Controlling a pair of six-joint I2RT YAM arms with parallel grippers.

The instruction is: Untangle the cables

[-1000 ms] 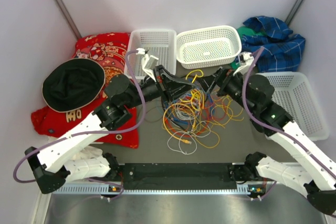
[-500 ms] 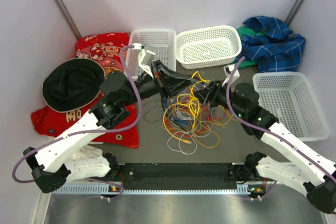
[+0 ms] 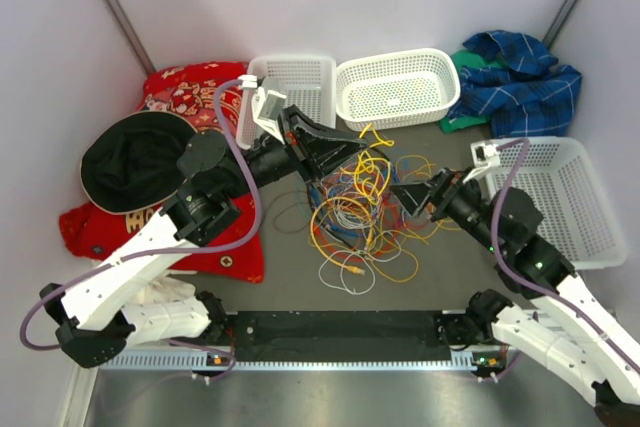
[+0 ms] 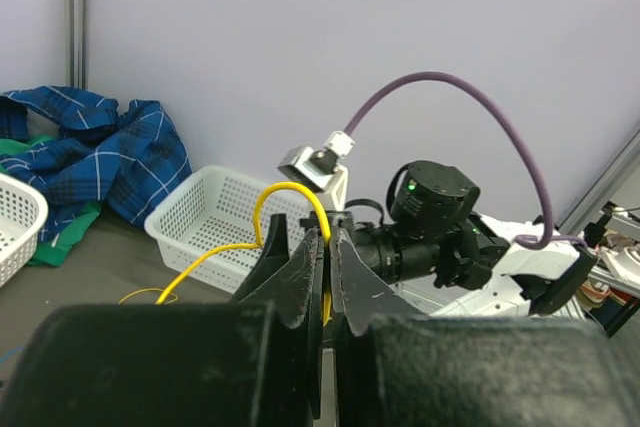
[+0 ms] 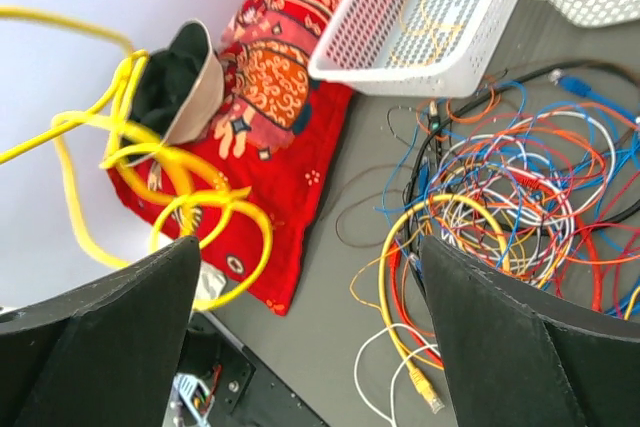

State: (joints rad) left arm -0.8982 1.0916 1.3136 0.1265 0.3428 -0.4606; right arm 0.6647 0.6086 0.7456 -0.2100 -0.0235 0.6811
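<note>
The cables (image 3: 365, 212) lie in a tangled pile of yellow, orange, blue, white and red wires in the middle of the table; they also show in the right wrist view (image 5: 520, 182). My left gripper (image 3: 350, 145) is above the pile's far edge, shut on a yellow cable (image 4: 290, 192) that loops up from between its jaws. My right gripper (image 3: 402, 192) is at the pile's right side, wide open and empty. Lifted yellow loops (image 5: 170, 197) hang close to its camera on the left. A yellow end connector (image 5: 425, 389) lies at the pile's near edge.
Two white baskets (image 3: 290, 61) (image 3: 395, 59) stand behind the pile, and a third (image 3: 600, 237) is at the right. A red patterned cloth (image 3: 195, 97) and a black hat (image 3: 140, 162) lie at the left. A blue plaid cloth (image 3: 520, 72) is at the back right.
My right gripper has drawn back from the pile's far side toward the near right and stands open. My left gripper has risen slightly with the yellow cable.
</note>
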